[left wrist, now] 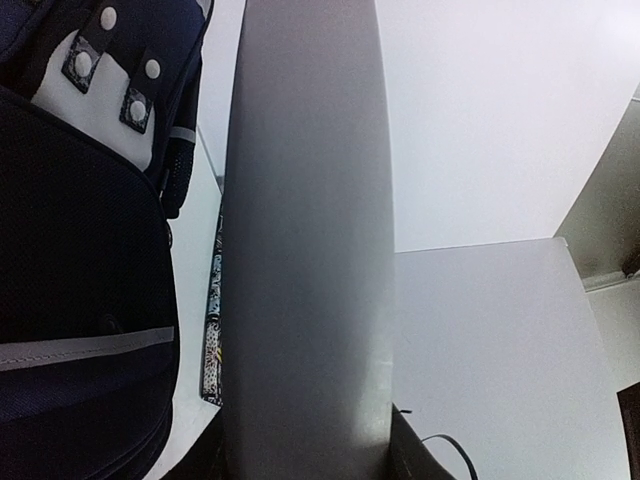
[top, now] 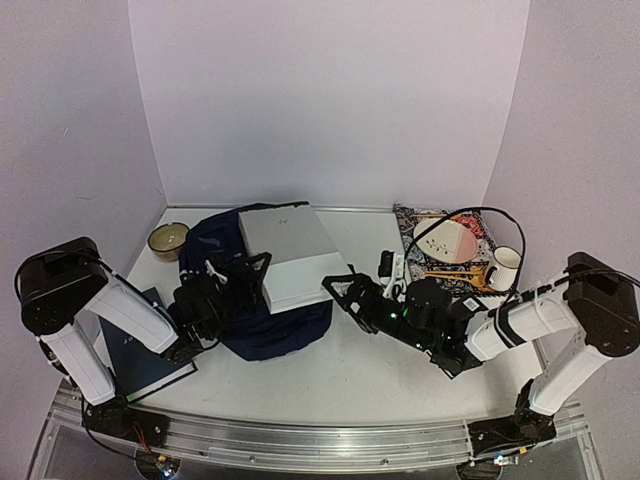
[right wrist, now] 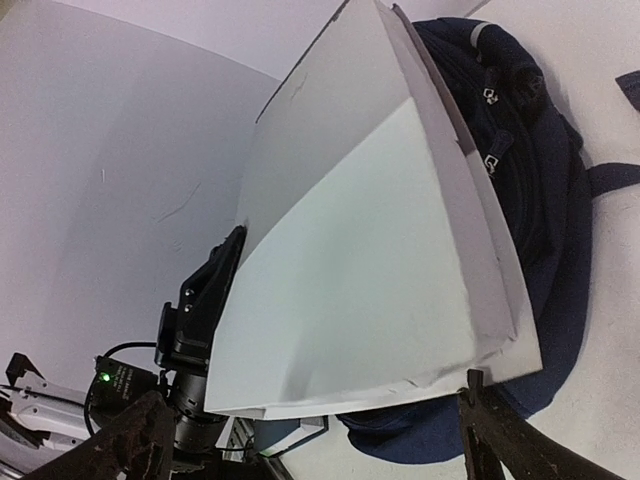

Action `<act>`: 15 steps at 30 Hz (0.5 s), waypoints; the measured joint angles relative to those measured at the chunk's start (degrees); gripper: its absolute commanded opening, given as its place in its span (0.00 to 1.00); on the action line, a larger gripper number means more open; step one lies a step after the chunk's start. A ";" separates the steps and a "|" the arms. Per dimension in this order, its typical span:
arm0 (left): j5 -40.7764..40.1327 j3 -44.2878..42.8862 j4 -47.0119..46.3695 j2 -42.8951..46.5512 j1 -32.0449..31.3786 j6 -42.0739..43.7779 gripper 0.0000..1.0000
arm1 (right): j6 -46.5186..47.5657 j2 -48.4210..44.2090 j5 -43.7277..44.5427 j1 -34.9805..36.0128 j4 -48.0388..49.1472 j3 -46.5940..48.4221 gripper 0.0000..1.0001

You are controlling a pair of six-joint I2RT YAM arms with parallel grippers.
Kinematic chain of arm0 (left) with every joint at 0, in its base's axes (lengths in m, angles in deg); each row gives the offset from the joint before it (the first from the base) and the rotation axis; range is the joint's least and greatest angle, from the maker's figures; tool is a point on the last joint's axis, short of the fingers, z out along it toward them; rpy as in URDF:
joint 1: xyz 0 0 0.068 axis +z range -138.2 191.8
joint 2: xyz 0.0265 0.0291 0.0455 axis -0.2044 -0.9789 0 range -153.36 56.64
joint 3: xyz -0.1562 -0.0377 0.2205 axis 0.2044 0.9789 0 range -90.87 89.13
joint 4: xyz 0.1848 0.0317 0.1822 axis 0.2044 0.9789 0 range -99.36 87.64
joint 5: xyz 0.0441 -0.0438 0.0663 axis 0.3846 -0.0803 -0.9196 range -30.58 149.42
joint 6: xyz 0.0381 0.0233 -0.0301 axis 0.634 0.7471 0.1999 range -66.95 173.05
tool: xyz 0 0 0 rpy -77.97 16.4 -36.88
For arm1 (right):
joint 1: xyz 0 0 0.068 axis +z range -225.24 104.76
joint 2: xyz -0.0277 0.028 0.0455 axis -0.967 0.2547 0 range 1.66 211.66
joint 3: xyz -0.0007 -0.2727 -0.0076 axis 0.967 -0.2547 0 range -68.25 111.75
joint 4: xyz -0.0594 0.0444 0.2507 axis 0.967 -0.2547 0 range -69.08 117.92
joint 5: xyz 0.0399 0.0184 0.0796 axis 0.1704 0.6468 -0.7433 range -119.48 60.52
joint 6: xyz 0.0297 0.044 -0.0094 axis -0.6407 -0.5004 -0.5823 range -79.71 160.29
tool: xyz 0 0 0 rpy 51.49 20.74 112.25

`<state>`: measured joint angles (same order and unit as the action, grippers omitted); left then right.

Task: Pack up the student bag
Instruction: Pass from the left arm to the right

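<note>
Top view: a large navy-blue fabric student bag (top: 270,335) with white trim lies on the white table (top: 370,380), left of centre. A flat, pale grey rectangular case (top: 290,250), shaped like a closed laptop or thin box, lies across the top of the bag with most of it showing. The left gripper (top: 245,272) is at the case's left edge. The right gripper (top: 343,290) is just off its near right corner, jaws spread wide and holding nothing. A dark hardcover book (top: 140,360) lies on the table under the left arm. A small ceramic bowl (top: 168,240) sits at the back left. At the right, a patterned mat (top: 410,225) carries a pale plate (top: 450,240) and a white mug (top: 505,265).

Left wrist view: the grey case (left wrist: 305,250) runs straight up the middle from between the dark fingers (left wrist: 400,445). The left gripper appears clamped on its edge, with the navy bag (left wrist: 80,280) just beside it.

Right wrist view: the case (right wrist: 370,260) tilts over the bag (right wrist: 540,200), its near edge facing the spread right fingers (right wrist: 500,430), which look apart from it.

Progress, as a judgement: packing looks early. The grey case is being placed at the bag but is not yet inside. The book waits on the table. Whether anything is already in the bag cannot be told.
</note>
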<state>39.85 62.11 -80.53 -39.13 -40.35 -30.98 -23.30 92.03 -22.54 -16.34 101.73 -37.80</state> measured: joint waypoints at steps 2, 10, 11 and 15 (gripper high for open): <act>-0.55 -0.03 -0.30 0.00 -0.37 0.03 0.36 | -0.67 -0.46 2.34 1.12 -0.03 -0.77 0.98; -2.17 -1.78 -1.18 -0.43 -1.63 -0.41 0.36 | -0.56 -0.58 4.29 2.37 0.40 0.45 0.98; -2.39 -1.94 -1.38 -0.64 -1.89 -0.52 0.36 | -0.55 -0.30 4.30 2.37 0.43 1.01 0.98; -3.55 -2.19 -1.51 -1.19 -3.01 -1.42 0.37 | -0.56 0.64 4.49 2.37 0.42 2.23 0.98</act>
<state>36.30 59.92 -82.05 -40.32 -43.36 -32.40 -23.86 92.67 -18.05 -13.97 102.16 -35.57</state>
